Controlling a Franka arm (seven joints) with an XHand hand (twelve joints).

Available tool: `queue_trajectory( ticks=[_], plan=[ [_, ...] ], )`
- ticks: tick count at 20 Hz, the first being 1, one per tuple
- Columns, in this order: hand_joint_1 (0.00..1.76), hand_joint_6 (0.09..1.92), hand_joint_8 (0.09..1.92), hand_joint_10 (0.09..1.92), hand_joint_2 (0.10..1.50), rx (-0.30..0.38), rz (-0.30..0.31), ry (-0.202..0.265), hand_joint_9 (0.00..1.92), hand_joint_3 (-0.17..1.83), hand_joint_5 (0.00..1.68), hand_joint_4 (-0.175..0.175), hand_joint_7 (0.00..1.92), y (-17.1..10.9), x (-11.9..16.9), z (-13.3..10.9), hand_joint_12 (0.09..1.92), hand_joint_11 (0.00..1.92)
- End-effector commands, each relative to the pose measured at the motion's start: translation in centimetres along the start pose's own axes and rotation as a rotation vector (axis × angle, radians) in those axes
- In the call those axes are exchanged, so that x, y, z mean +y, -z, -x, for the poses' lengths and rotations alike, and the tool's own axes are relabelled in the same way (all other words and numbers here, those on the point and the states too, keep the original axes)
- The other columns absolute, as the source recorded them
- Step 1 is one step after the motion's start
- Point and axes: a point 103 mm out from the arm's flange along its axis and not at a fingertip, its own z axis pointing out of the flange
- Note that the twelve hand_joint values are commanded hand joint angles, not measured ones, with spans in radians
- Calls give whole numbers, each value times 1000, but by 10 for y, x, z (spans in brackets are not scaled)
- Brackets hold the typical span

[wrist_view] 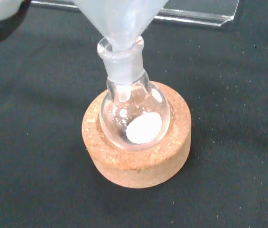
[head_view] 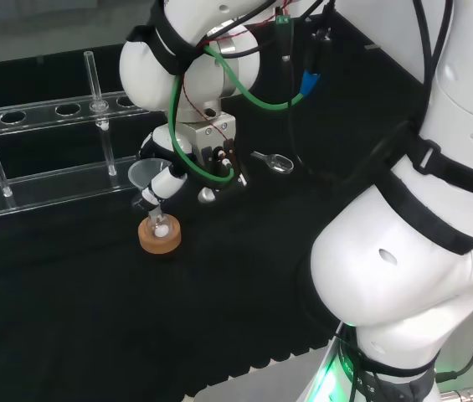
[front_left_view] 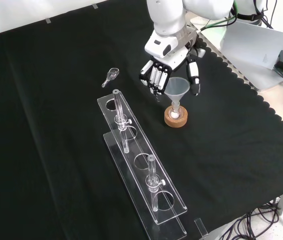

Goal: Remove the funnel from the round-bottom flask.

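A clear funnel (front_left_view: 177, 87) stands with its stem in the neck of a small round-bottom flask (front_left_view: 175, 110). The flask rests upright on a cork ring (front_left_view: 176, 119) and holds a little white powder (wrist_view: 143, 128). The hand (front_left_view: 170, 59) hangs just above and behind the funnel, its fingers (front_left_view: 154, 78) to the funnel's left and its thumb (front_left_view: 195, 77) to its right in the front view. The fingers point down, fairly straight, with a small gap to the funnel's rim. In the head view the funnel (head_view: 145, 174) sits beside the hand (head_view: 204, 151) above the cork ring (head_view: 160, 236). The wrist view has the funnel (wrist_view: 119, 21) seated in the flask (wrist_view: 134, 114).
A long clear rack (front_left_view: 146, 170) holding glass tubes lies left of and in front of the flask in the front view. A small glass scoop (front_left_view: 110, 76) lies left of the hand. The cloth's scalloped edge (front_left_view: 261, 107) runs to the right.
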Motion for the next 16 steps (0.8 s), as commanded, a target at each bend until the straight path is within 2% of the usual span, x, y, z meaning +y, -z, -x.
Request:
queue_trajectory(
  ticks=[1, 9, 16],
  plan=[
    [812, 539, 289, 387, 685, -3, 39, 13, 918, 22, 835, 86, 1209, 5, 0, 0, 1579, 22],
    [840, 642, 307, 378, 686, -24, 43, 39, 977, 26, 936, 125, 1307, 13, 1, -1, 1577, 28],
    [846, 650, 306, 370, 685, -48, 33, 88, 986, 27, 952, 133, 1318, 17, 1, -6, 1578, 20]
  ],
)
